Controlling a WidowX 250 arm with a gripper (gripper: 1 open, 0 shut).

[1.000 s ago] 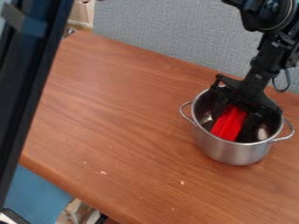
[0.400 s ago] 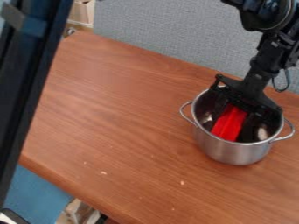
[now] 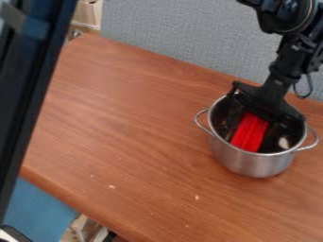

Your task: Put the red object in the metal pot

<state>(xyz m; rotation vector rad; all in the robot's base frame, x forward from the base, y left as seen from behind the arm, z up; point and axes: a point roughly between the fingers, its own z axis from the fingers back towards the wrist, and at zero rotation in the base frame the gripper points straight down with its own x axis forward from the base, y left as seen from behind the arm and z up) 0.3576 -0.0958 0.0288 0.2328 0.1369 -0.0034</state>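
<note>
The metal pot [image 3: 250, 163] stands on the wooden table near its right edge. The red object [image 3: 251, 135] lies inside it, leaning against the pot's inner wall. My gripper [image 3: 262, 112] reaches down into the pot from the upper right. Its black fingers [image 3: 235, 102] stand apart on either side of the red object's upper end, and the gripper looks open. The pot's rim hides the lower end of the red object.
The wooden table [image 3: 127, 123] stretches to the left of the pot. A dark upright post [image 3: 25, 95] crosses the left side of the view. A blue-grey backdrop [image 3: 177, 28] runs behind the table. The table's front edge runs diagonally at the bottom.
The fingers have spread slightly and the red object has settled a little lower in the pot. The arm has stayed in place.
</note>
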